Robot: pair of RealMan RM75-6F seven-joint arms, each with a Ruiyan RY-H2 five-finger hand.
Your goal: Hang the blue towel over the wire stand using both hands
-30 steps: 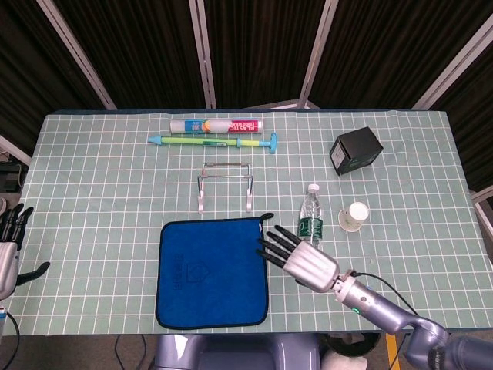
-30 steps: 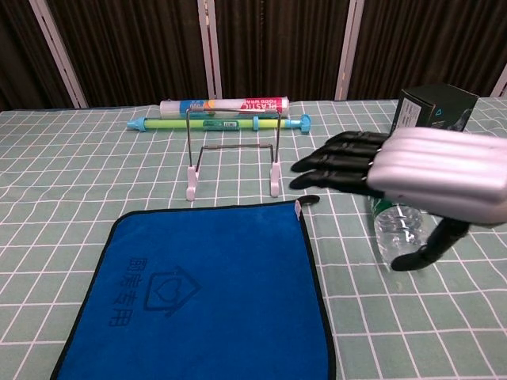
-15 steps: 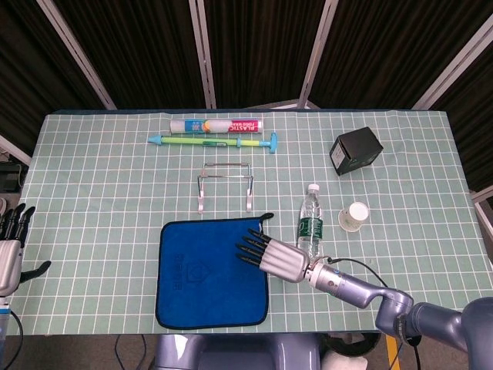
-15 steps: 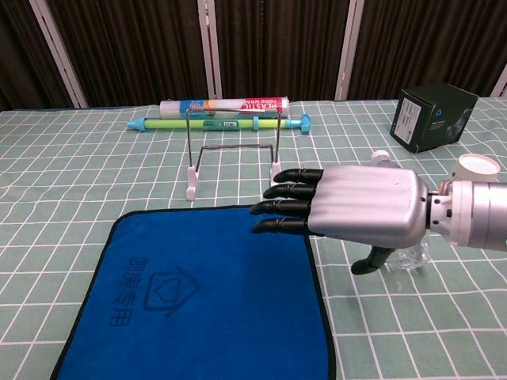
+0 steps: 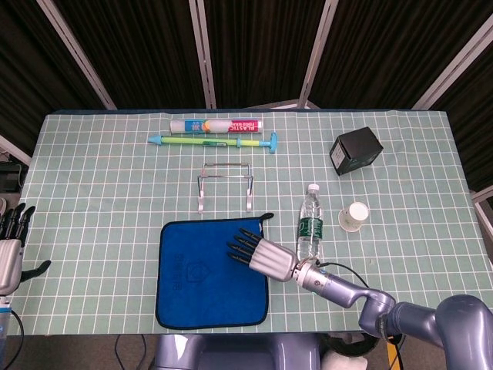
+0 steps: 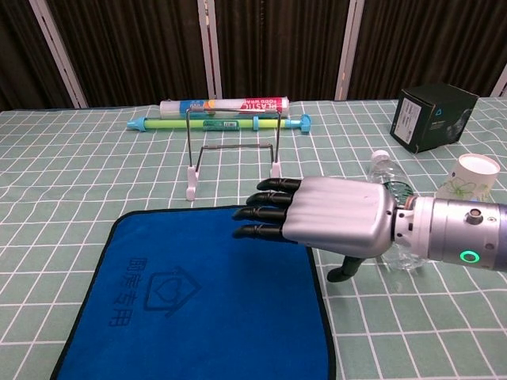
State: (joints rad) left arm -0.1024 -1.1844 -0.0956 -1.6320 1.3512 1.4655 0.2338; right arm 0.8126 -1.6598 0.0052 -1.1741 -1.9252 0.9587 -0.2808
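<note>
right hand (image 6: 333, 223) flat, fingers apart, empty, over far right corner of blue towel (image 6: 190, 293), wire stand (image 6: 232, 152) just beyond fingertips, left hand (image 5: 9, 247) spread, empty, green grid tablecloth (image 5: 100, 193), dark slatted wall (image 5: 254, 46) behind

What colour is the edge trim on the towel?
Black piping around the blue towel, clearest in the chest view.

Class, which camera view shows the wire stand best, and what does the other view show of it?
The chest view: the wire stand shows side-on, with its upright frame and white feet clear. The head view looks down on the wire stand, flattening it to thin lines on the grid.
</note>
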